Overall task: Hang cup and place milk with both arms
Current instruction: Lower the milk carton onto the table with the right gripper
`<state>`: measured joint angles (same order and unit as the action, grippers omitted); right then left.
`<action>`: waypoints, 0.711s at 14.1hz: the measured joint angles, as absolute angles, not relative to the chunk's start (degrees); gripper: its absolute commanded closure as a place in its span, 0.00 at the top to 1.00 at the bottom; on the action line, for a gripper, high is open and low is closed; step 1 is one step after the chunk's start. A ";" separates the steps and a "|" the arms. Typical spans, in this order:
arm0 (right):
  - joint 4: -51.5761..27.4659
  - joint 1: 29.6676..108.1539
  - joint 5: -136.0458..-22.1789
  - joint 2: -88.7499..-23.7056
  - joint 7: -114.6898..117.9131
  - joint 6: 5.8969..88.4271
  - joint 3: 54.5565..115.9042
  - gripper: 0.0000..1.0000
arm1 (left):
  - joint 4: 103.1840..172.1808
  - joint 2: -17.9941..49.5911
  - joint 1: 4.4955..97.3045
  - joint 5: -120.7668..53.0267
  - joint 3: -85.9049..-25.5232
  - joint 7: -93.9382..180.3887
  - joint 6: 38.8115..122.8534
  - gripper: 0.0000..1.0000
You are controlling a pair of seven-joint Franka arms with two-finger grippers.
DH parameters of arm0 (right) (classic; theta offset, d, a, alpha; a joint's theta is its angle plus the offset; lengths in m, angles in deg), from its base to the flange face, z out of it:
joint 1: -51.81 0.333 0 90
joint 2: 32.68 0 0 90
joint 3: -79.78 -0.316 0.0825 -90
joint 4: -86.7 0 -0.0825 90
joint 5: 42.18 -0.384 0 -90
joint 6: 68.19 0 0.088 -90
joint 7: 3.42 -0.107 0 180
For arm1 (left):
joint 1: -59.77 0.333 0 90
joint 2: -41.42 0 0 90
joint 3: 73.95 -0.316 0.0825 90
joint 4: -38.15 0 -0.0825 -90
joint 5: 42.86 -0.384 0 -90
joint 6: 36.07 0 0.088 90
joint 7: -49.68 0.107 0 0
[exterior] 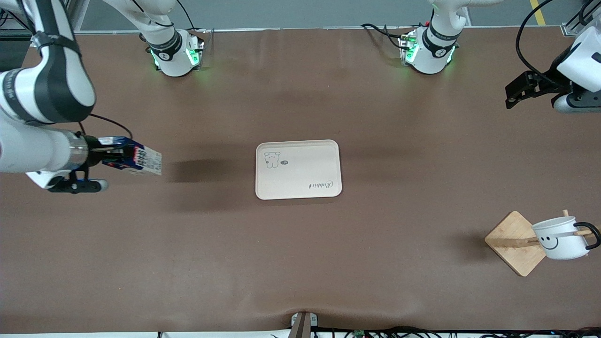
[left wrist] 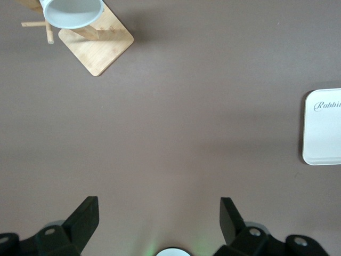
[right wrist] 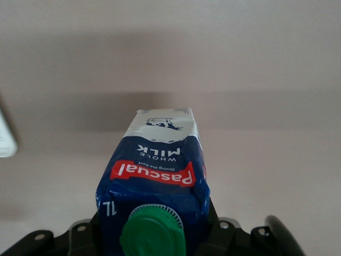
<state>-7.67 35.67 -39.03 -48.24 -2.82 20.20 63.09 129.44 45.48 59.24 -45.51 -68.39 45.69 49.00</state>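
Gripping the milk [exterior: 136, 159] near its capped end, my right gripper [exterior: 110, 157] holds the carton roughly upright, off the table toward the right arm's end, base pointing down, the tray [exterior: 328, 145] presumably the drop spot. Right forearm reaches level, wrist angled mostly down. My left gripper [exterior: 516, 91] waits w/ fingers [left wrist: 85, 218] spread, empty, above the table. The cup [exterior: 558, 239] already hangs by its handle on the wooden rack [exterior: 509, 249]

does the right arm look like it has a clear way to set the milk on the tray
Probably yes. The right gripper is shut on the milk above bare table toward the right arm's end, and nothing stands between it and the tray. The left gripper waits open, well off.
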 measured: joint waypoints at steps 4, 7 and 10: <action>-19.76 35.69 -39.91 -46.01 7.07 32.00 70.64 0.00 | 129.86 45.49 59.23 -45.50 -67.99 45.69 49.39 1.00; -24.31 35.83 -40.54 -45.21 7.14 34.71 71.34 0.00 | 129.89 45.49 59.24 -45.50 -67.99 45.69 49.39 1.00; -25.85 35.85 -43.86 -44.81 7.20 35.87 73.30 0.00 | 130.10 45.66 59.27 -45.50 -67.97 45.69 49.39 1.00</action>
